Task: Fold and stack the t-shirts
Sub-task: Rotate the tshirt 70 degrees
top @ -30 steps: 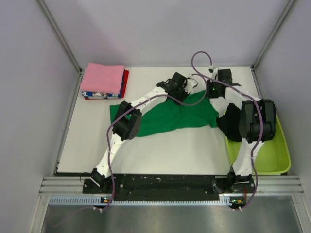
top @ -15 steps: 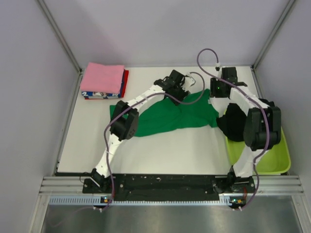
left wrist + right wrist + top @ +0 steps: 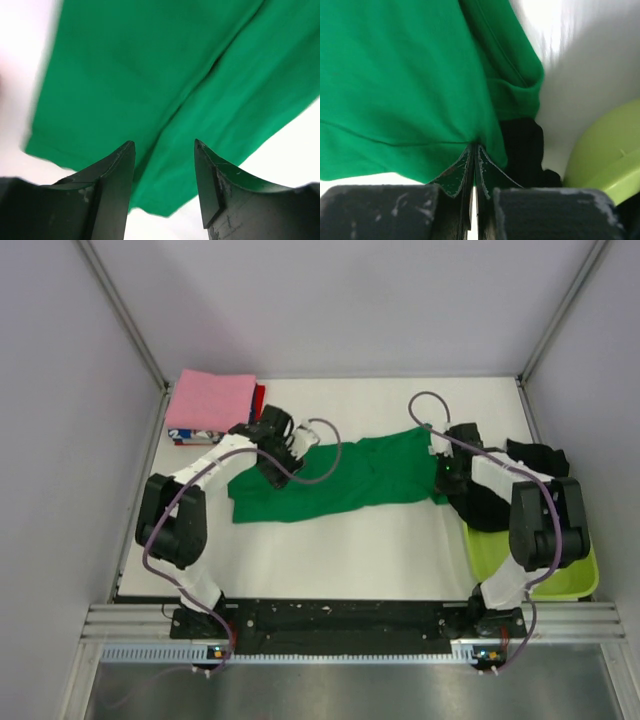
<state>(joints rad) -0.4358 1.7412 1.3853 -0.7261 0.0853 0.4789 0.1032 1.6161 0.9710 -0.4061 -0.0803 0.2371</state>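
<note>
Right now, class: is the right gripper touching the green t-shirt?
Touching. The right wrist view shows the right gripper with its shut fingertips pinching the hem of the green t-shirt.

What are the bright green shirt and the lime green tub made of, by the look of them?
Bright green t-shirt: soft matte cloth, likely cotton knit; it creases and shows a stitched hem. Lime-green tub: probably rigid plastic; smooth, faintly glossy wall.

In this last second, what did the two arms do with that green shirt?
The left arm swung leftward; the left pincer opened and now hangs over the left end of the green t-shirt. The right pincer drew back toward the near right and shut on the shirt's right hem. The pink-topped stack, black t-shirt and lime tub stayed put.
</note>
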